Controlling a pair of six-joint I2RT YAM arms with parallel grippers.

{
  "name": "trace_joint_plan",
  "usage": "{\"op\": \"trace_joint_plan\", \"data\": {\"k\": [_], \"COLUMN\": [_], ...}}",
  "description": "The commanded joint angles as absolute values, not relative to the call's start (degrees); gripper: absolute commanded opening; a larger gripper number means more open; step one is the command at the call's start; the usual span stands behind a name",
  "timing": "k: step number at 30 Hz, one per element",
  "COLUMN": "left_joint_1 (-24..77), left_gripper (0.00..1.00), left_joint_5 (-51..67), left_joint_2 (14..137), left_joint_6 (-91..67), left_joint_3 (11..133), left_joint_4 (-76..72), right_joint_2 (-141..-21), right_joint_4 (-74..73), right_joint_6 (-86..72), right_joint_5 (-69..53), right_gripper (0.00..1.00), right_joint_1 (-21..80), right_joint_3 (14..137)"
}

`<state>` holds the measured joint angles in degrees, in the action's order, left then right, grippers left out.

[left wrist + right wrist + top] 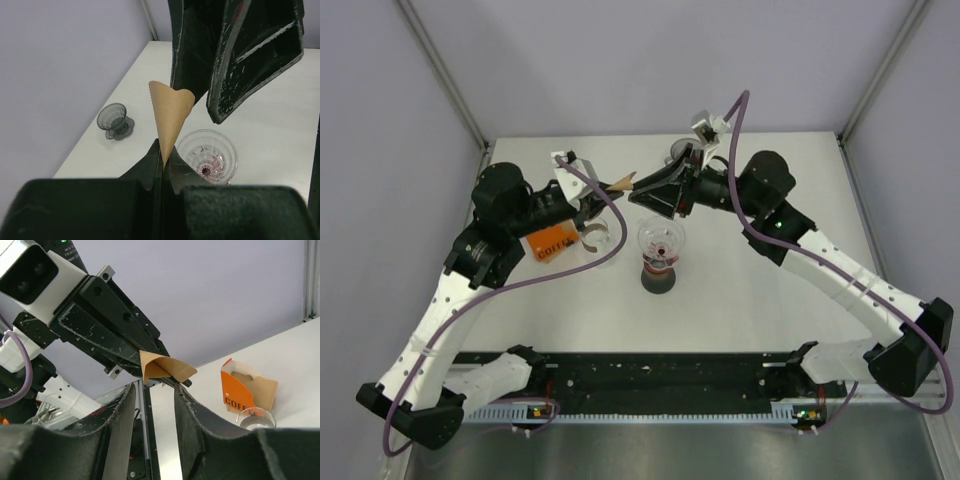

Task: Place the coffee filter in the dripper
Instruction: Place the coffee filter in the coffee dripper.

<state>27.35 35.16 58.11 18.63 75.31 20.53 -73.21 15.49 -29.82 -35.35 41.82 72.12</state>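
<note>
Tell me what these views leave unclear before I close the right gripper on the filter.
1. Right wrist view: the coffee filter sits beyond the open right gripper; the depth between them is unreadable.
2. Left wrist view: that gripper's fingers pinch the filter's pointed tip; the rim stays visible by the right gripper's fingers, but contact with them is unclear.
3. Top view: the left gripper and the right one hide most of the filter; the dripper interior is too small to read.

Orange box (548,244) beside clear glass (598,237)

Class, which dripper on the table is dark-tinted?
The smoky grey dripper, standing alone near the back edge of the table; the central dripper on its dark stand is clear.
</note>
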Motion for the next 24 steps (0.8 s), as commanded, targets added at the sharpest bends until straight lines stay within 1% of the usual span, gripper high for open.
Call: {"op": "trace_joint_plan", "data": {"k": [1,5,8,10,14,15,17,24], "left_joint_1": [27.69,27.69,27.69,27.86,27.86,27.86,27.86,27.86], "left_gripper": [0.00,0.00,0.00,0.00,0.00,0.00,0.00,0.00], "left_joint_5": [36.30,36.65,36.65,36.65,36.91,36.74,36.56,36.65], "left_joint_2": [56.78,56.78,56.86,56.95,57.04,57.04,57.04,57.13], "left_joint_6": [19.42,19.69,19.69,19.60,19.51,19.51,19.51,19.34], "left_joint_3": [74.97,74.79,74.88,74.88,74.97,75.14,75.15,75.06], "left_joint_4": [17.84,17.93,17.93,18.02,18.11,18.11,18.11,18.19], "right_joint_2": [-73.04,-73.04,-73.56,-73.65,-73.74,-73.83,-74.00,-74.09], "right_joint_4": [18.90,19.07,19.77,19.95,19.25,19.07,18.46,16.79], "right_joint_6": [-30.41,-30.06,-30.50,-30.76,-30.67,-30.59,-30.59,-30.23], "right_joint_5": [-35.43,-35.24,-36.56,-36.91,-36.21,-36.12,-36.12,-35.59], "right_gripper": [0.34,0.27,0.26,0.23,0.04,0.02,0.00,0.00], "right_joint_1": [41.75,41.75,41.75,41.75,41.75,41.75,41.75,41.75], "right_joint_3": [75.76,76.20,76.81,76.90,76.90,76.99,77.43,77.52]}}
